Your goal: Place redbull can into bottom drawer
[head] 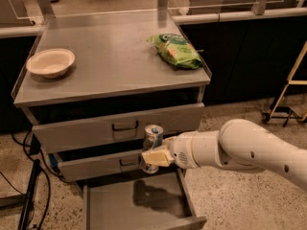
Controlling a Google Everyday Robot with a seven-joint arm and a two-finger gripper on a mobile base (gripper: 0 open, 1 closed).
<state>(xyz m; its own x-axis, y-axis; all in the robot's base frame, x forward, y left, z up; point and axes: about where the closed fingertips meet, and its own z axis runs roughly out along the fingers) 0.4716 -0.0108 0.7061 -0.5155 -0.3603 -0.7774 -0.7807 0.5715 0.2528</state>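
The redbull can (152, 137), slim and silver-and-blue with a silver top, stands upright in my gripper (154, 156). The gripper is shut on the can's lower half, with a pale finger (157, 157) across its front. My white arm (240, 147) reaches in from the right. The can hangs in front of the two upper drawers, above the open bottom drawer (100, 206). That drawer is pulled out, a wide shallow grey tray with a bare floor showing the can's shadow.
A green snack bag (175, 50) and a pale bowl (50, 62) lie on the grey cabinet top (110, 56). The two upper drawers with dark handles (124, 126) are closed. Cables and a dark stand are at the left floor, a yellow frame (288, 90) at the right.
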